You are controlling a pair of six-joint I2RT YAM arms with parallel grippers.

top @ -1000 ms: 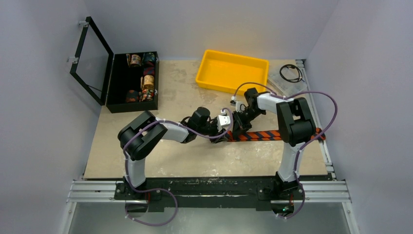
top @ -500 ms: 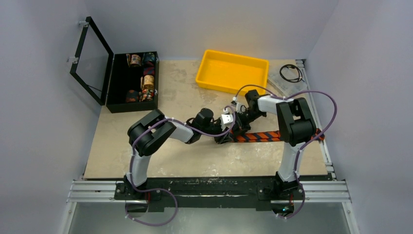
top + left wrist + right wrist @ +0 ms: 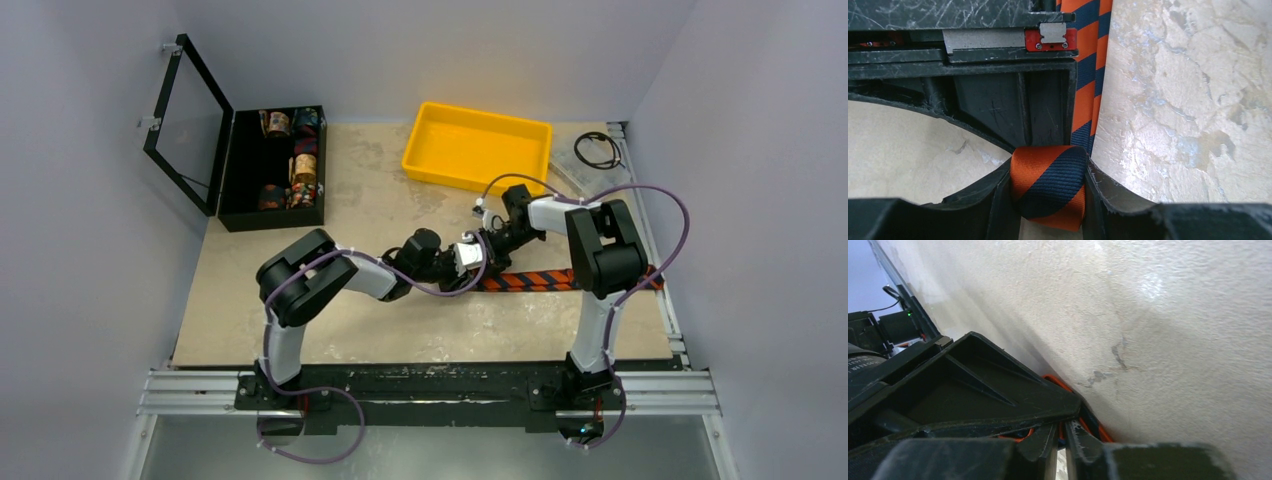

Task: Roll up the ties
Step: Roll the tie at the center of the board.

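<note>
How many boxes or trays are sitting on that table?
2: an open black case at the far left and a yellow tray at the far middle. A clear flat thing at far right might be a third.

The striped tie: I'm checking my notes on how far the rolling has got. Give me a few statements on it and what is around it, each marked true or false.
1. The left gripper clamps the rolled end of the tie. True.
2. The whole tie is rolled up. False: a long striped stretch lies flat on the table, running toward the right arm's side.
3. The yellow tray holds a striped roll. False: nothing shows in it.
4. The black box stands open with fabric rolls inside. True.
</note>
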